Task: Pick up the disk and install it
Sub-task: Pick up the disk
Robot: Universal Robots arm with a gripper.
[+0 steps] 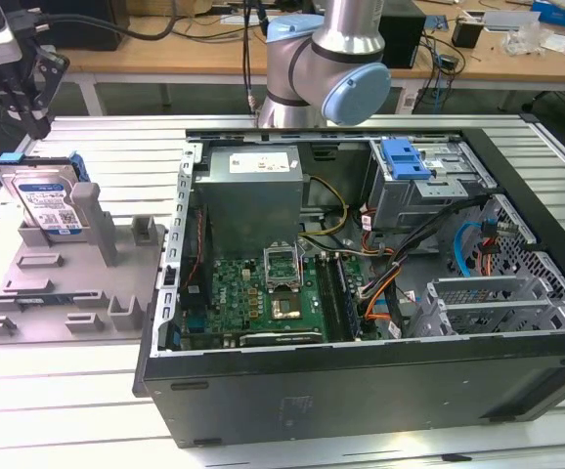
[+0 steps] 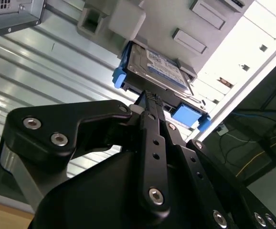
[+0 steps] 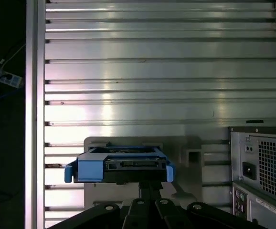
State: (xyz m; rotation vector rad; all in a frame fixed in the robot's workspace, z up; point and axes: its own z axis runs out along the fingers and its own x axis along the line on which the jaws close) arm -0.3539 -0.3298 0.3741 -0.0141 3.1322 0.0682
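One asks: Where does the disk stand?

The other answers: On edge in a slot of the grey fixture, leaning back a little. Its white-and-blue label faces the camera in the exterior view. A blue frame runs along its edges. The fixture lies flat on the slatted metal table, at the exterior view's left, just beside the open computer case.

One asks: And the gripper?

The other answers: The gripper hangs above the disk, slightly toward the exterior view's left, with a clear gap between them. In both wrist views its black fingertips look pressed together into one narrow stem and hold nothing. That stem points at the disk's blue-framed upper edge.

One asks: What does the case show?

The other answers: Its side is off, so the green board, the cables and the grey power supply box are in plain sight. The grey drive cage sits in the far corner toward the exterior view's right, with a blue latch on top. It is well apart from the disk. The arm rises behind the case.
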